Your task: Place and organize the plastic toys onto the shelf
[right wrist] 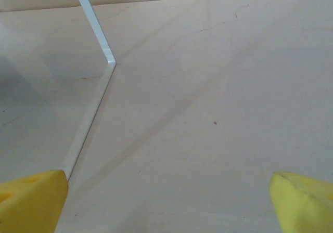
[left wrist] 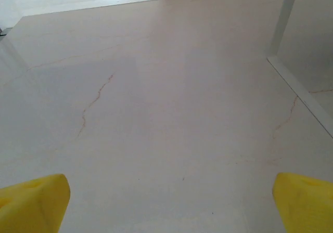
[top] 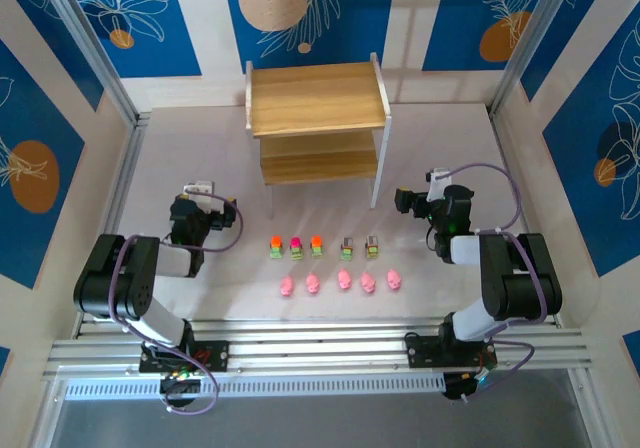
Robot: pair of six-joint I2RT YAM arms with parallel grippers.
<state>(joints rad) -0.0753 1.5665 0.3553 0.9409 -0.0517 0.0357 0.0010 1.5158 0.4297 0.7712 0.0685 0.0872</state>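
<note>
Several small blocky toys [top: 317, 246] stand in a row on the table in front of the shelf [top: 315, 98], three with orange or magenta tops, two greyish [top: 346, 247]. Closer to me lies a row of several pink rounded toys [top: 344, 281]. The two-tier wooden shelf has nothing on it. My left gripper [top: 205, 196] rests left of the toys, open, its yellow fingertips [left wrist: 34, 202] wide apart over bare table. My right gripper [top: 420, 190] sits right of the shelf's front leg, also open, with bare table between its yellow fingertips [right wrist: 302, 202].
The shelf's thin white legs show close ahead of both wrists: one leg [left wrist: 283, 20] to the left gripper's right, another leg [right wrist: 93, 30] to the right gripper's left. Metal frame rails [top: 120, 178] and blue patterned walls enclose the table.
</note>
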